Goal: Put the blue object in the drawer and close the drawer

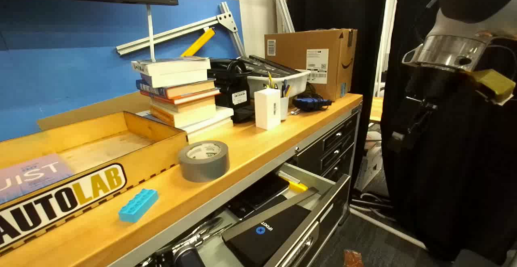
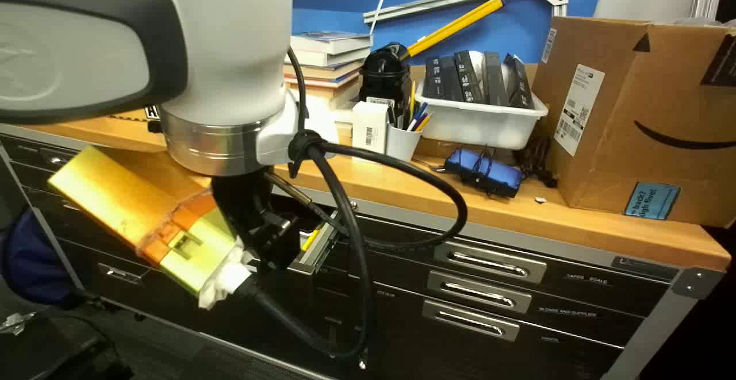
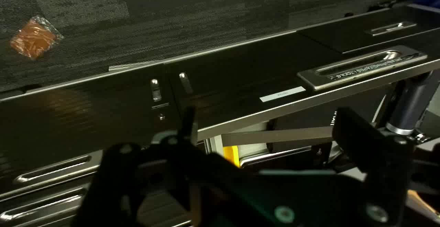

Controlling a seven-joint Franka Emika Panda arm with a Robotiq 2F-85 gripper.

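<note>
The black metal claw (image 3: 266, 118), jaws apart, could clip the jutting dark-grey metal drawer (image 1: 313, 218) by crossing low to the oblong cyan plastic brick (image 1: 138, 205), lower left.

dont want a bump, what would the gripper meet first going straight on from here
Probably the front rail of the open cabinet drawer, seen beyond the open gripper in the wrist view, though depth is unclear.
</note>
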